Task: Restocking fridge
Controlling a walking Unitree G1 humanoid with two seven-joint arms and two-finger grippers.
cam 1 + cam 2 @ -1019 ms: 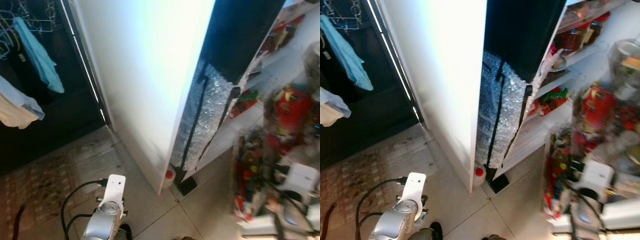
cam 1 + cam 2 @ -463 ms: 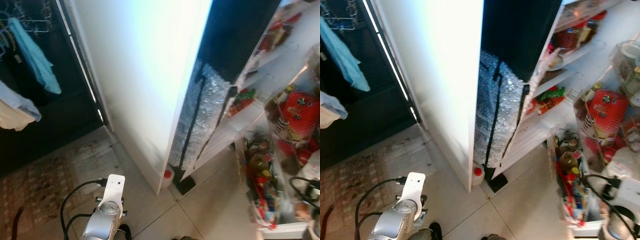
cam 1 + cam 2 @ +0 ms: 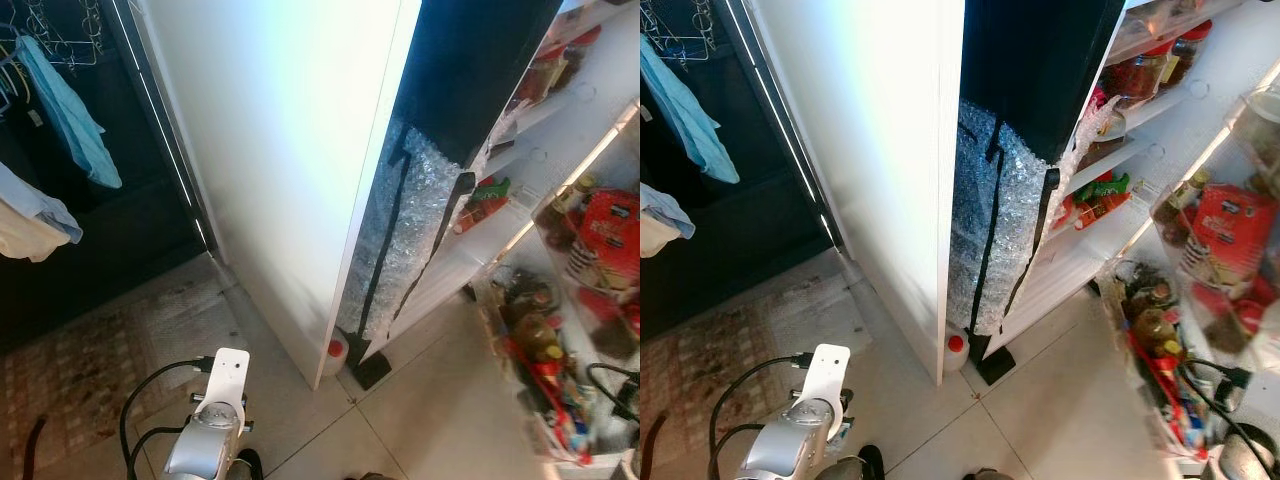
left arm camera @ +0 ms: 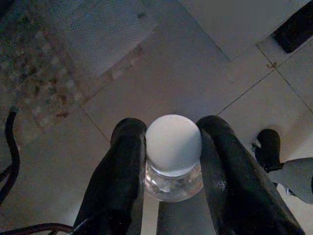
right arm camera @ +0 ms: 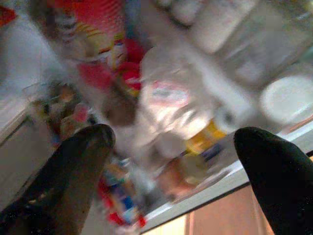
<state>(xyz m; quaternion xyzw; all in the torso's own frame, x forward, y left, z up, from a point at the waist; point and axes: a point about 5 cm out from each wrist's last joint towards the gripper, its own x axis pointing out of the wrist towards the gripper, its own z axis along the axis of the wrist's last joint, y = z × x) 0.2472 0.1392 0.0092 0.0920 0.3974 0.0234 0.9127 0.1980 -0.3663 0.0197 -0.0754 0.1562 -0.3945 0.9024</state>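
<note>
Two black fingers of the left pincer (image 4: 172,161) press against a clear bottle (image 4: 173,174) with a white cap (image 4: 173,144), one finger on each side just under the cap, and the bottle hangs over the pale tiled floor (image 4: 195,78). From the head camera, the left arm (image 3: 208,440) sits low at the robot's left, silver, with a black cable looping off it. Beside it a patterned rug (image 3: 90,370) lies on the floor.

The right pincer (image 5: 173,147) is spread wide, its two fingers well apart, with nothing between them. Beyond them is a blurred crowd of packages in the fridge door (red and clear wrappers, hard to tell apart).

Farther on, the open fridge door (image 3: 1230,250) carries shelves packed with bottles, jars and a red packet (image 3: 1230,235). To its left stands a tall white panel (image 3: 290,150), and behind its edge a sheet of bubble wrap (image 3: 400,230) hangs down against something dark. A small white bottle with a red cap (image 3: 956,348) stands on the floor at the panel's foot.

At the far left, clothes on hangers (image 3: 70,110) hang in a dark space.
</note>
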